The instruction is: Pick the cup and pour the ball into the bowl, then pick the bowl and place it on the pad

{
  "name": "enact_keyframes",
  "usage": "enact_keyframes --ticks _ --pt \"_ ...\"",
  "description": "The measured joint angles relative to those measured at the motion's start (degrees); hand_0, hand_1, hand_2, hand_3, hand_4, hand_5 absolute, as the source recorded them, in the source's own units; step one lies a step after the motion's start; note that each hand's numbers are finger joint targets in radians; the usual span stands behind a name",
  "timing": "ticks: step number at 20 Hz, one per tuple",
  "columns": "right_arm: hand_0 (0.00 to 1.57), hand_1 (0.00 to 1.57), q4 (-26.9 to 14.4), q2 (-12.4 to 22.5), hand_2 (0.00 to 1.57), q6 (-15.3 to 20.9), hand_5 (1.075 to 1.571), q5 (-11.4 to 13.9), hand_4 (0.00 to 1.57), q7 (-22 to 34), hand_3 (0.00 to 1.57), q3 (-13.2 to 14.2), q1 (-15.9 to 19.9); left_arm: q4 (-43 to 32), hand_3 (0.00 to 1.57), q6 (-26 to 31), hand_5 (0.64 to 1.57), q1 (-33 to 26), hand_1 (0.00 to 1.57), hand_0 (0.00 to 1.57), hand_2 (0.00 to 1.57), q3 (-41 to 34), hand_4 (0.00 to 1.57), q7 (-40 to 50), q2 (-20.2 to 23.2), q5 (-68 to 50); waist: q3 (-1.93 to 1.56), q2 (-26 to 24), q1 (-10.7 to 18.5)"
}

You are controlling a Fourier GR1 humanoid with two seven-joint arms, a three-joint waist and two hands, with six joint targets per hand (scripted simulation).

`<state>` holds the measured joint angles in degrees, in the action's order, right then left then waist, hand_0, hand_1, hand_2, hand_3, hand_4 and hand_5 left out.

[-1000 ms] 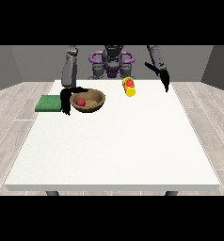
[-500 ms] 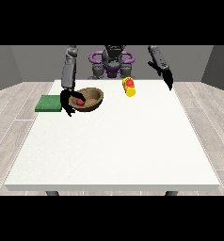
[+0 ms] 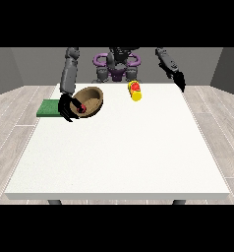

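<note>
Now red ball [image 3: 81, 107] inside tilted bowl [image 3: 92, 99]

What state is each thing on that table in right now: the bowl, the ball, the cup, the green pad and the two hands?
Bowl: tilted, lifted at one side, held by the hand at the view's left.
Ball: red, inside the bowl at its low edge.
Cup: yellow, lying on the table, untouched.
Pad: flat on the table, nothing on it.
Hand at the view's left: curled on the bowl's rim.
Hand at the view's right: raised, holding nothing.
</note>
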<state>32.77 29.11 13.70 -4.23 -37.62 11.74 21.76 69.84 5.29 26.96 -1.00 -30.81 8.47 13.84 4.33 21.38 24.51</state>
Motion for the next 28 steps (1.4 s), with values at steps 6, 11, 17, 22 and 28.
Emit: enact_keyframes --ticks 6,11,17,22,28 --pt "1.57 1.57 -0.63 3.70 1.57 1.66 1.570 1.60 1.16 14.69 1.57 -1.69 0.88 -1.94 0.00 0.53 0.712 0.71 0.00 0.00 0.00 1.17 0.00 1.90 -1.47 0.24 -1.81 -2.81 2.70" --pt "1.57 1.57 -0.18 8.05 1.57 -1.31 1.554 5.49 1.31 29.09 1.57 -6.49 1.16 -7.38 0.00 0.36 0.726 0.34 0.00 0.00 0.00 -0.98 0.00 1.97 -1.34 -0.76 -3.35 -7.51 -0.19" --pt "1.57 1.57 5.28 18.74 1.57 -9.33 1.555 13.33 1.57 39.45 1.57 -14.39 2.65 -13.20 0.00 -1.19 0.732 -3.35 0.00 0.00 0.00 -2.46 0.00 1.27 -2.53 -1.17 -3.83 -15.76 -5.45" --pt "1.57 1.57 10.71 23.29 1.57 -16.75 1.523 16.70 1.57 42.79 1.57 -17.40 5.21 -16.74 0.00 -2.90 0.720 -6.69 0.00 0.00 0.00 -5.92 0.00 -2.27 -0.68 -2.33 -4.12 -17.87 -11.44" --pt "1.57 1.57 14.40 22.29 1.57 -17.68 1.558 19.40 1.57 42.85 1.41 -17.09 6.33 -20.20 0.00 -1.62 0.701 -8.06 0.00 0.00 0.00 -12.35 0.00 -7.73 5.55 -6.02 -4.23 -15.85 -16.47"
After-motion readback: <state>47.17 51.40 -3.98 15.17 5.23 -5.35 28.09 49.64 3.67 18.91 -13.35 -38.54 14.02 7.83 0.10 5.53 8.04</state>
